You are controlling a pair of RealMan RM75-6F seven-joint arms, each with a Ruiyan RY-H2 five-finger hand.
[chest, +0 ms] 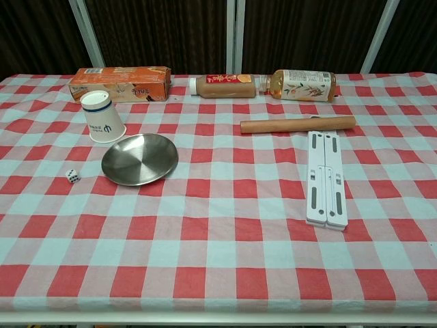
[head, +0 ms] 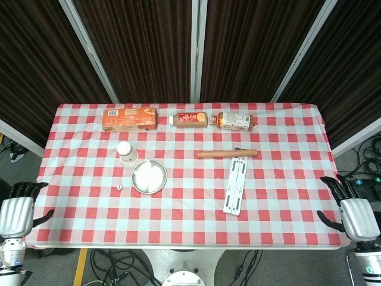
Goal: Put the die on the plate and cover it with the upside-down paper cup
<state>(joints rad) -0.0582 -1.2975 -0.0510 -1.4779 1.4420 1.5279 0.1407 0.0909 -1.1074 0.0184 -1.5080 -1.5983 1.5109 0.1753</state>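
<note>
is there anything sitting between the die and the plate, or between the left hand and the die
Nothing visible blocks either path. The die lies on bare cloth just left of the plate, and only open tablecloth separates them. The paper cup stands behind the plate, off that line. The left hand waits at the table's edge, with only cloth before the die.

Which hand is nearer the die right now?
Left. The left hand hovers at the table's left edge, on the same side as the die, which lies just left of the metal plate. The right hand is at the opposite edge, far across the table.
</note>
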